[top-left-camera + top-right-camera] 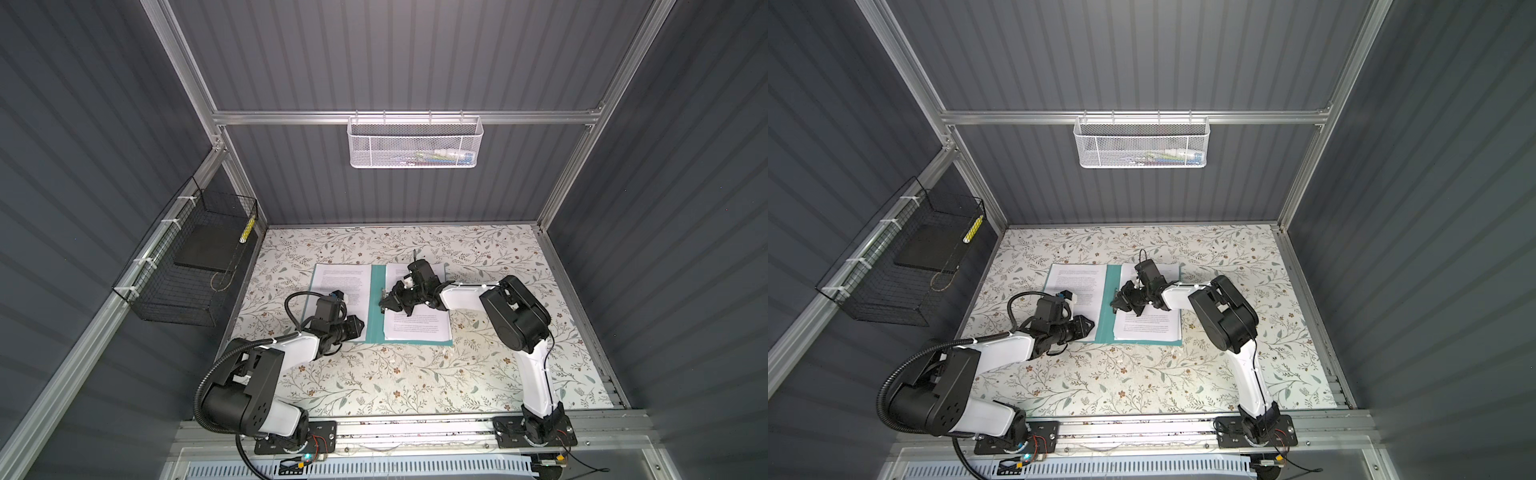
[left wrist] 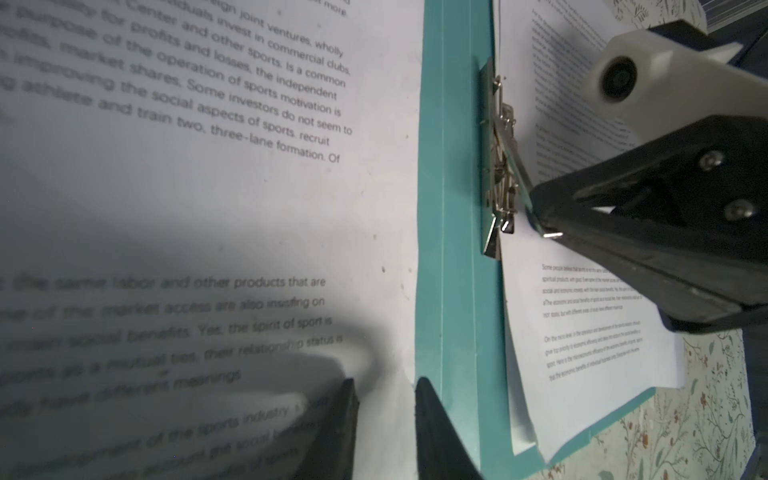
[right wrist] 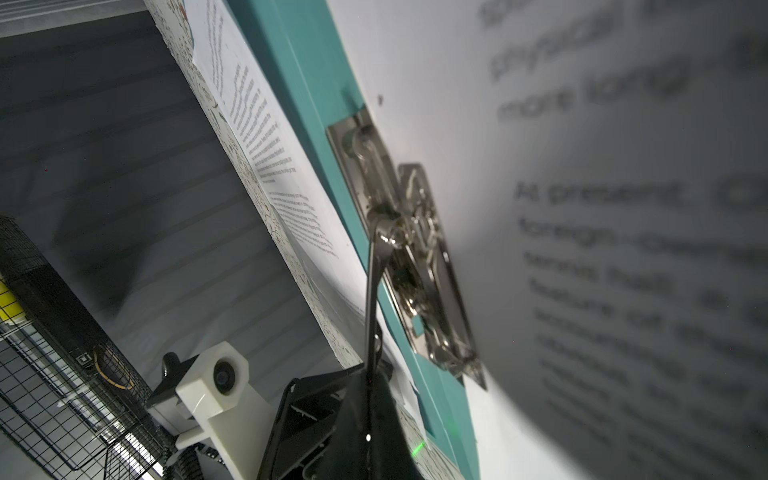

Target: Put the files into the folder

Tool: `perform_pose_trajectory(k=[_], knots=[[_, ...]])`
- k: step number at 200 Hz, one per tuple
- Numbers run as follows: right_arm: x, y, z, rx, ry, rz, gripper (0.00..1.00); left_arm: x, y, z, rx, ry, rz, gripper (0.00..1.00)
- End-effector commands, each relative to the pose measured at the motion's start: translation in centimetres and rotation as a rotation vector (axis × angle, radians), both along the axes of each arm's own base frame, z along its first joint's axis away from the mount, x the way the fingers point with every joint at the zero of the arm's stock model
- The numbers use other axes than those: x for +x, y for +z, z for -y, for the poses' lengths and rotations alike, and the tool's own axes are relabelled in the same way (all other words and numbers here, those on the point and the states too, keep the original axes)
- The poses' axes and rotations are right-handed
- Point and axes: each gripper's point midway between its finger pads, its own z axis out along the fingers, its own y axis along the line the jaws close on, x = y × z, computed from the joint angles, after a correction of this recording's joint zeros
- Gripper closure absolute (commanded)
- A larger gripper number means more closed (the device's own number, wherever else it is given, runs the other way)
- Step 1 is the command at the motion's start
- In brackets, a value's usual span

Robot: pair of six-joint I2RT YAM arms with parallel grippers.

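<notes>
Left arm [image 1: 301, 347] and right arm [image 1: 459, 296], white with black joints, rise from the front edge of the table [image 1: 415, 386] and reach toward its middle, over a floral-patterned surface. At the middle of the table the teal folder [image 1: 375, 328] lies open and flat, spine running front to back. White printed files [image 1: 419, 328] cover both flaps: a single sheet [image 1: 347, 280] on the left flap and a small stack on the right one, its front corner curling up a little in the left wrist view. The left hand [image 2: 384, 415] hangs low over the single sheet's front inner corner, beside the spine. Its fingers are partly apart with nothing between them; whether the tips touch the paper cannot be told. The right hand [image 2: 541, 222] sits over the stack's inner edge, pinched fully closed on the raised lever [image 3: 371, 291] of the metal clip [image 2: 500, 166], which is fixed just beside the spine, about midway along it
</notes>
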Motion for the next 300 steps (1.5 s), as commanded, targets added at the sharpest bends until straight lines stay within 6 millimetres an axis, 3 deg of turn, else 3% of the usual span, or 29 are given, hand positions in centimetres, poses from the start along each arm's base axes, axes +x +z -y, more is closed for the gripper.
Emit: perform_pose_trajectory(k=[1, 57, 145, 201, 231, 267, 300], knots=[[-1.5, -2.2, 1.8, -0.089, 0.019, -0.048, 1.00, -1.7, -2.5, -0.8, 0.023, 0.018, -0.104, 0.74], [-2.9, -6.3, 4.5, -0.253, 0.080, -0.077, 1.00, -1.8, -2.6, -0.9, 0.033, 0.018, -0.110, 0.74], [-5.5, -11.3, 7.8, -0.416, 0.143, -0.169, 1.00, -1.7, -2.8, -0.9, 0.036, 0.022, -0.118, 0.75], [-6.5, -13.1, 8.6, -0.540, 0.199, -0.193, 1.00, -1.8, -2.5, -0.9, 0.030, 0.017, -0.114, 0.74], [-8.1, -14.5, 9.7, -0.605, 0.213, -0.260, 1.00, -1.9, -2.6, -0.9, 0.033, 0.017, -0.116, 0.74], [-8.7, -14.9, 11.5, -0.684, 0.213, -0.271, 1.00, -2.0, -2.5, -1.0, 0.029, 0.021, -0.113, 0.74], [-9.5, -16.4, 11.6, -0.662, 0.239, -0.312, 1.00, -2.0, -2.5, -1.2, 0.030, 0.036, -0.104, 0.74]])
